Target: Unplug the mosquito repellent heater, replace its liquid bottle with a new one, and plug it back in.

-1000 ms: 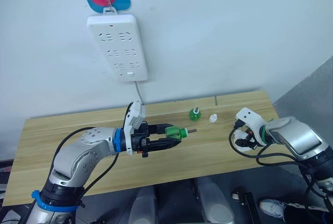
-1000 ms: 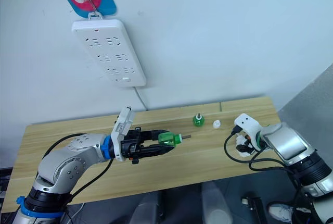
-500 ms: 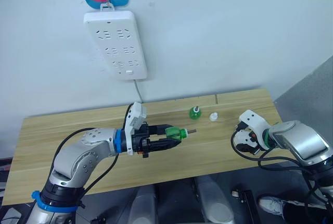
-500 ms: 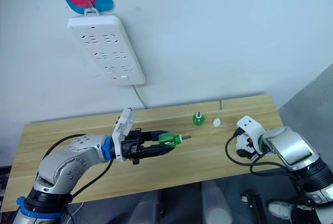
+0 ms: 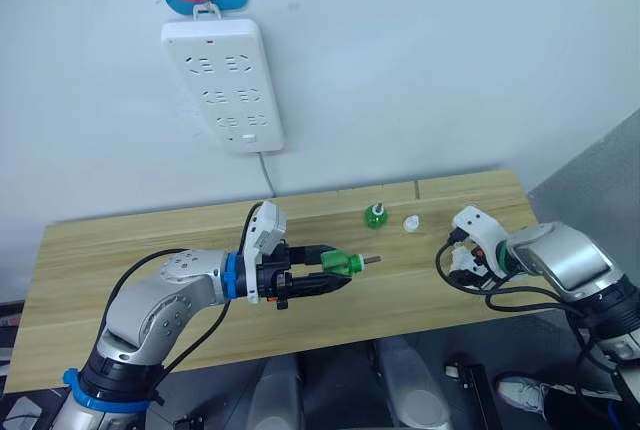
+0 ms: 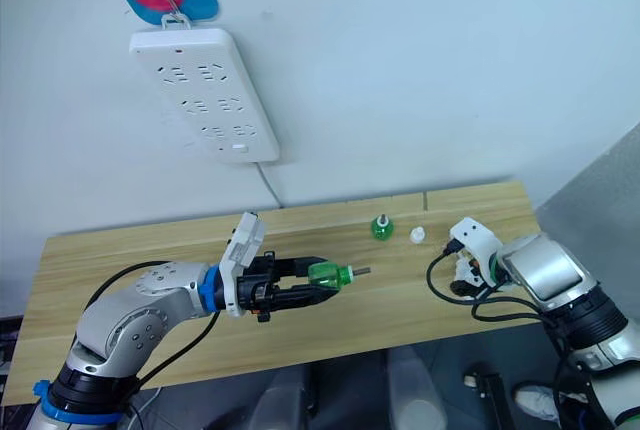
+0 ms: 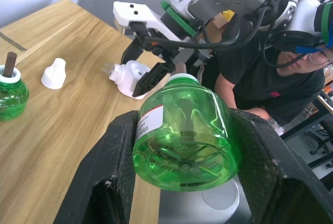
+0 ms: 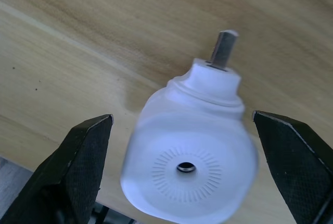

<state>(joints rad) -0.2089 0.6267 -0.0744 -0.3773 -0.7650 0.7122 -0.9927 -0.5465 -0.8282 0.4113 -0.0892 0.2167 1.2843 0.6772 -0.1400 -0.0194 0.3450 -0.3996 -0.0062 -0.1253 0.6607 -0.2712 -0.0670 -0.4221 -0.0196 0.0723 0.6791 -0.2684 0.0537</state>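
Heater between spread fingers, bottle clamped

Left gripper (image 5: 325, 273) is clamped on a green bottle (image 5: 340, 263), held on its side above the table's (image 5: 120, 250) front half, wick pointing toward the right end. Right gripper (image 8: 187, 174) has its jaws apart around the white heater (image 8: 190, 169), which lies on the table near the right end. A second green bottle (image 5: 375, 217) and a white cap (image 5: 410, 223) stand near the back edge. A power strip (image 5: 222, 85) hangs on the wall.

— Where's the left arm?
— Bent at the elbow, forearm reaching level toward the right; the left gripper (image 5: 322, 275) is clamped on something (fingers horizontal).
— And the right?
— Forearm angled inward and low, the right gripper (image 8: 182, 169) spread wide.
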